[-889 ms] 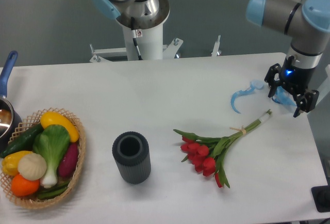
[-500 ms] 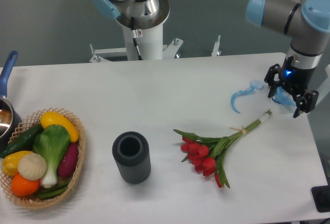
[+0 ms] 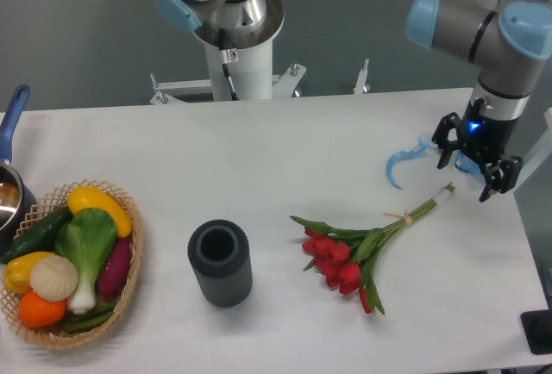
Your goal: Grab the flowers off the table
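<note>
We see a grey arm (image 3: 483, 25) with pale blue joint caps, a blue light, and black fingers (image 3: 443, 137).

One fixed camera looks steeply down from the front across the table (image 3: 259, 150).

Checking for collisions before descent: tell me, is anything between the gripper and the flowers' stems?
Nothing visible. The gripper hangs open just above-right of the flowers; the blue curved piece lies left of it.

red tulip flowers (image 3: 355, 252), flat on white table (image 3: 285, 150), stems upper-right
</note>
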Action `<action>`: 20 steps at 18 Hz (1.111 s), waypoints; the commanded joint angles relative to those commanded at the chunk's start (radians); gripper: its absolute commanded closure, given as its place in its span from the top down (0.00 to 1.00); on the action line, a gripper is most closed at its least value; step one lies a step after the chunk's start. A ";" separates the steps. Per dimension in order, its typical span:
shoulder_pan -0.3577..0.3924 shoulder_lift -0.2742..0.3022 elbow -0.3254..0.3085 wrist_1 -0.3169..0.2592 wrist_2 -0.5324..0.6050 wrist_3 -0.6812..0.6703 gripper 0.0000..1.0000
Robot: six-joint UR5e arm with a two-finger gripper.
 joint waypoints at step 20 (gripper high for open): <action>-0.193 -0.074 -0.069 0.043 0.124 -0.141 1.00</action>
